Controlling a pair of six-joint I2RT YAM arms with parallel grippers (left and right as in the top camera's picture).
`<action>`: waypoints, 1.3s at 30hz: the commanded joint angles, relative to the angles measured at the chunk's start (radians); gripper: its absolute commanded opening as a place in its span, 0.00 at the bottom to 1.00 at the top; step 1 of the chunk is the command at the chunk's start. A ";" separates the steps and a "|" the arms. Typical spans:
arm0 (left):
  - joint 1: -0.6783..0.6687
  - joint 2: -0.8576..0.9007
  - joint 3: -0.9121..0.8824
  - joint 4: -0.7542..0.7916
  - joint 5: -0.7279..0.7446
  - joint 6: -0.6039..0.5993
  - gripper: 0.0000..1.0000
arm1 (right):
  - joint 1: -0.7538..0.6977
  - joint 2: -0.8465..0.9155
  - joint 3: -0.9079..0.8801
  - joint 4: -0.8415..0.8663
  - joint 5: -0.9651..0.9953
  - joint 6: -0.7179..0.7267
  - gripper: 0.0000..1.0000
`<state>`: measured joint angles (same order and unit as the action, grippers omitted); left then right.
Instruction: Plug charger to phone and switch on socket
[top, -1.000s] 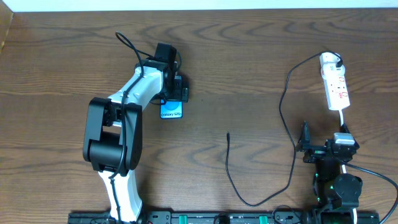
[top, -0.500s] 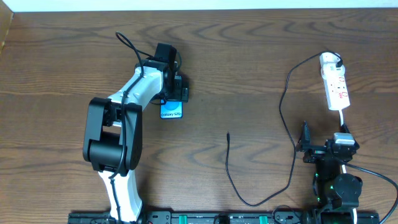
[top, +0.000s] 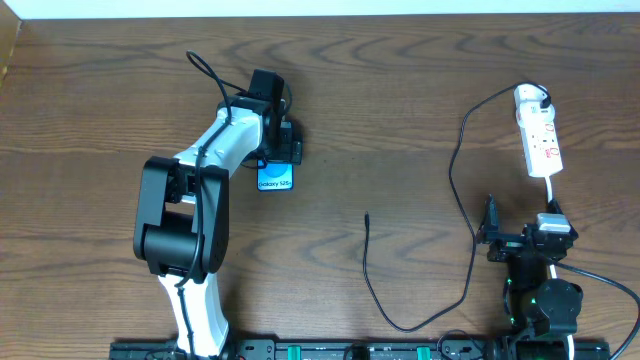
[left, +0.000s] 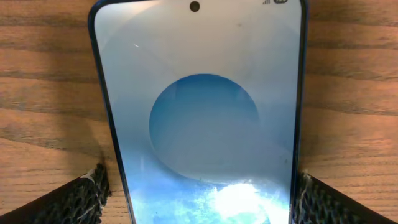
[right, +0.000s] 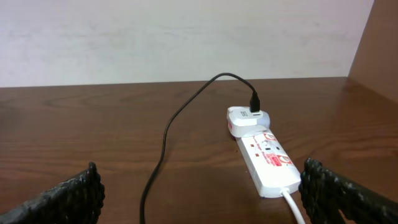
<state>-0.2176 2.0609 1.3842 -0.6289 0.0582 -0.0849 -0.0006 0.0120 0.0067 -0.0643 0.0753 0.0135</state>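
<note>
The phone (top: 276, 179) lies flat on the wooden table with its blue screen up; it fills the left wrist view (left: 199, 112). My left gripper (top: 279, 158) (left: 199, 196) is low over it, one finger on each side of its lower end, with a small gap showing at the left finger. The charger (top: 366, 255) runs from a white adapter in the socket (top: 540, 140) in a long loop, and its free tip lies at mid-table. My right gripper (top: 520, 224) (right: 199, 196) is open and empty, facing the socket (right: 267, 158) and the cable (right: 163, 143).
The white adapter (right: 245, 119) sits at the socket's far end. The socket's white cord (right: 292, 205) runs back toward my right arm. A wooden wall edge (right: 373, 43) stands at the right, and a pale wall is behind the table.
</note>
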 joint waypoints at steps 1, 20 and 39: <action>0.002 0.038 -0.042 -0.014 0.039 -0.002 0.93 | 0.009 -0.007 -0.001 -0.004 0.001 -0.011 0.99; 0.002 0.038 -0.043 -0.013 0.039 -0.002 0.93 | 0.009 -0.007 -0.001 -0.004 0.001 -0.011 0.99; 0.002 0.038 -0.043 -0.019 0.009 -0.002 0.94 | 0.009 -0.007 -0.001 -0.003 0.001 -0.011 0.99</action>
<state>-0.2180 2.0609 1.3830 -0.6285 0.0502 -0.0841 -0.0006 0.0120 0.0067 -0.0643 0.0753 0.0135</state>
